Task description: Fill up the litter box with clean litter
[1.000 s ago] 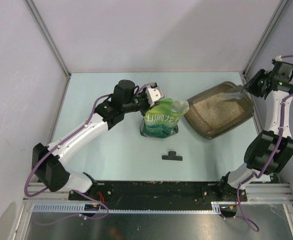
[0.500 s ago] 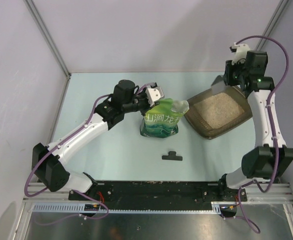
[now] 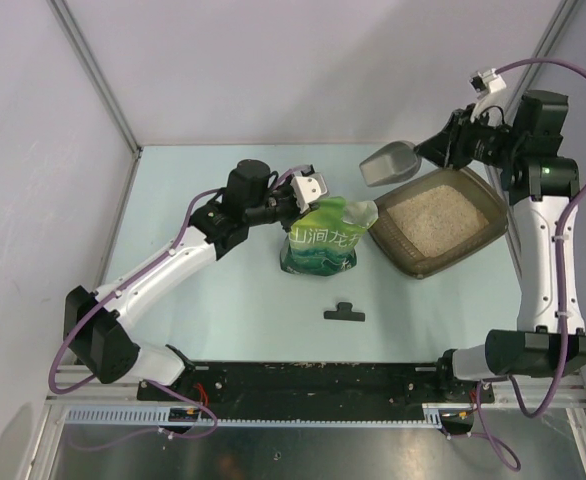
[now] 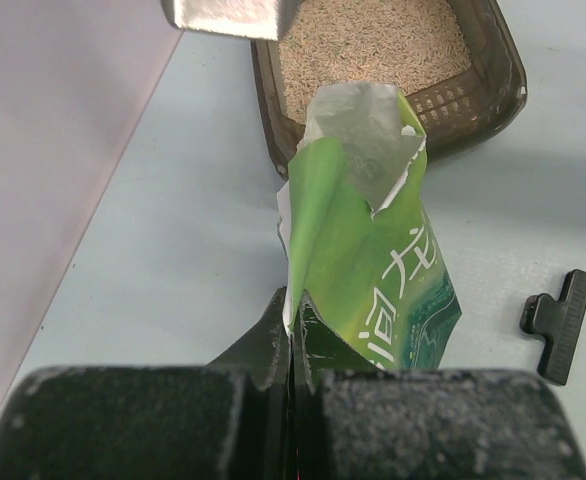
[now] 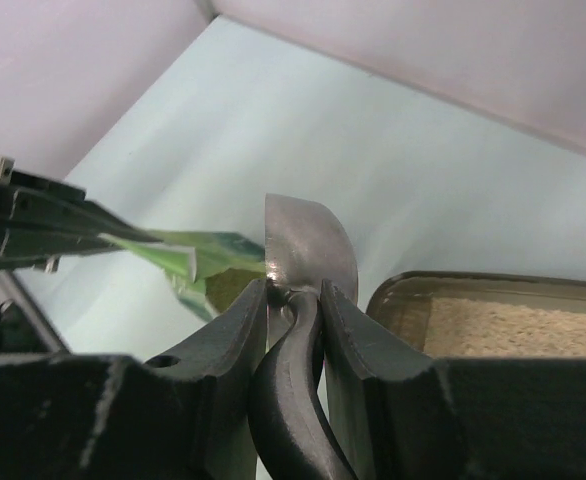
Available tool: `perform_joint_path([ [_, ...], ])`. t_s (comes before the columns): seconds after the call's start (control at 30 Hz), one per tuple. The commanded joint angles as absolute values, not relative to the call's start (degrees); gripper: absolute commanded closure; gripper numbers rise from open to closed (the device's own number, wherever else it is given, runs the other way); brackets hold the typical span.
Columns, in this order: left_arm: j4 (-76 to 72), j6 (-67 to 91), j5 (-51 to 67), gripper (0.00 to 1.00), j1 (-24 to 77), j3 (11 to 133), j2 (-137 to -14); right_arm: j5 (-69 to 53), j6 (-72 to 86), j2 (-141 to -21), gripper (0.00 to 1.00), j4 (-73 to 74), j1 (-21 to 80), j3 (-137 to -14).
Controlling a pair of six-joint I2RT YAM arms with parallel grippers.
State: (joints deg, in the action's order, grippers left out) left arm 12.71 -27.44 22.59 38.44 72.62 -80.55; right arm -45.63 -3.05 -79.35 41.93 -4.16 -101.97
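Scoop (image 3: 388,163) swung left off litter box (image 3: 493,222), now hangs past its far-left corner | R fingers (image 3: 438,148) clamp scoop handle, R arm (image 3: 541,250) upright | L fingers (image 4: 291,345) pinched on green bag (image 3: 321,240), upright beside box | clean litter (image 3: 428,215) in box | clip (image 3: 345,313) on desk (image 3: 223,300) | scoop's inside unseen

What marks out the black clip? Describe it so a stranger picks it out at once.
On the pale green table, find the upright green bag near the middle. Just in front of it, toward the arm bases, the black clip lies flat and alone. It is the only small, dark piece, touching neither the bag nor the brown litter box.
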Motion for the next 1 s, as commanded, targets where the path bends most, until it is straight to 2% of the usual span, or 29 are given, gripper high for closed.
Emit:
perform_joint_path([
  [0.0, 8.35, -27.25, 21.36, 1.00, 37.97, 73.57, -77.08, -54.05, -6.84, -81.03, 1.00, 47.01, -3.96, -105.20],
  [0.33, 8.26, -26.81, 20.39, 1.00, 37.97, 73.21, -76.64, -50.81, -20.12, -83.41, 1.00, 59.06, 2.98, -107.93],
  [0.57, 8.26, -26.54, 20.74, 1.00, 37.97, 73.48, -76.38, -37.30, -24.34, -83.84, 1.00, 59.24, 9.66, -105.47],
  [0.77, 8.35, -25.66, 21.18, 1.00, 37.97, 72.69, -75.32, -27.61, -17.85, -86.39, 1.00, 55.82, 15.02, -104.50],
  [0.97, 8.35, -25.93, 20.66, 1.00, 37.97, 71.20, -73.92, -31.71, -21.43, -90.25, 1.00, 61.33, 17.23, -112.11],
])
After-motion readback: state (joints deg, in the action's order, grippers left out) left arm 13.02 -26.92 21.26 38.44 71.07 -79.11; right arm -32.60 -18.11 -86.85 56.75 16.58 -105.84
